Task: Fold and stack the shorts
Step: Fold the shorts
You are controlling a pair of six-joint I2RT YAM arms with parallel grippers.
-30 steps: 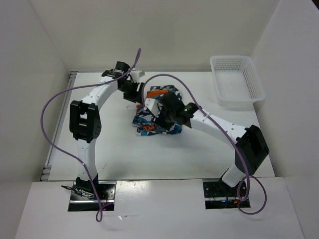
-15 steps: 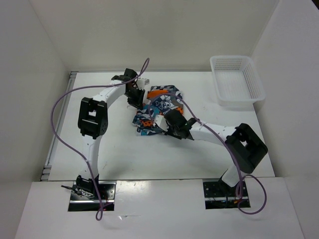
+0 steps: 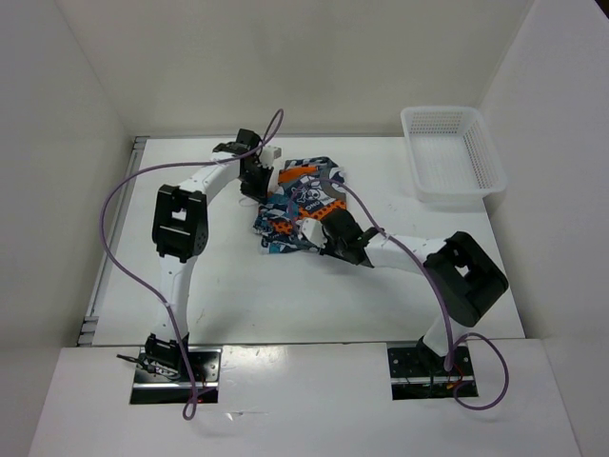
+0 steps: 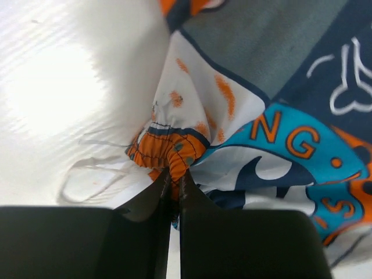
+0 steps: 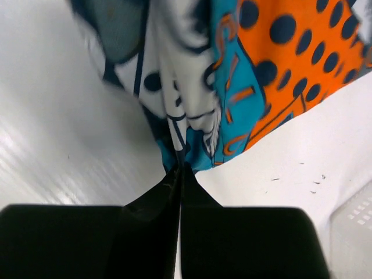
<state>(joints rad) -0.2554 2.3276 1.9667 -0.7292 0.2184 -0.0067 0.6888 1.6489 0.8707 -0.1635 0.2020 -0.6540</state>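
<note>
The printed shorts (image 3: pixel 303 202) lie crumpled in the middle of the table, blue, orange and white. My left gripper (image 3: pixel 264 193) is at their far left edge, shut on a gathered orange hem (image 4: pixel 174 152) of the shorts (image 4: pixel 273 116). My right gripper (image 3: pixel 312 235) is at their near edge, jaws pressed together on a thin fold of blue and white fabric (image 5: pixel 181 152) of the shorts (image 5: pixel 232 75). A thin white drawstring (image 4: pixel 93 168) trails on the table beside the left fingers.
A white mesh basket (image 3: pixel 451 152) stands at the far right of the table (image 3: pixel 285 295); a corner of it (image 5: pixel 351 224) shows in the right wrist view. Purple cables loop over both arms. White walls enclose the table on three sides.
Both grippers came down onto the shorts and closed on the fabric. The right arm dropped low toward the near edge of the shorts; the left moved to their far left edge.
</note>
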